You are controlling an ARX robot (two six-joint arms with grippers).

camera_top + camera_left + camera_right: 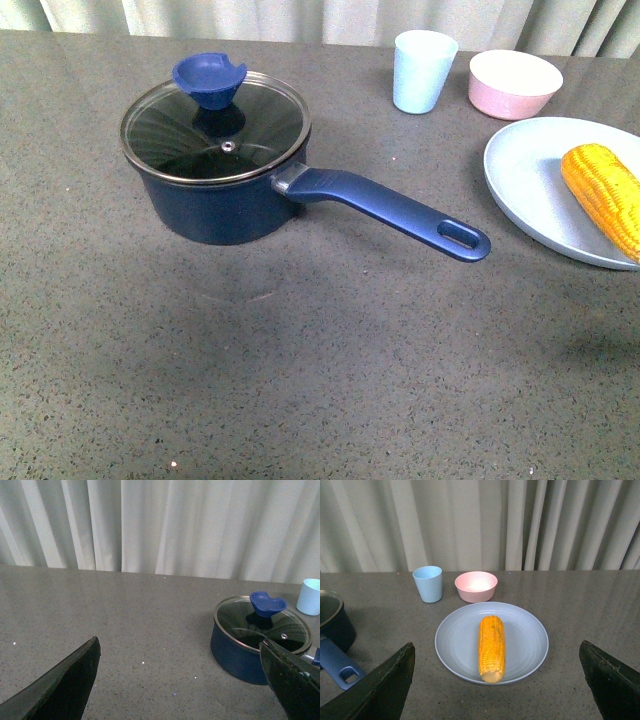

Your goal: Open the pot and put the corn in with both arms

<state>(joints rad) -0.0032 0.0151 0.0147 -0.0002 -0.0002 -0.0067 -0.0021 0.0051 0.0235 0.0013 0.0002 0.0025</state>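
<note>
Nothing begun: pot [215, 205], glass lid [260, 125] on, sits table-left before the left gripper [179, 647], corn [605, 195] lies on the plate [530, 175] before the right gripper [497, 645], both spread wide, empty, likely one job per arm.

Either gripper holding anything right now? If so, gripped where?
Nothing held. Left gripper and right gripper both open, empty. Corn lies on the plate, lid sits on the pot.
</note>
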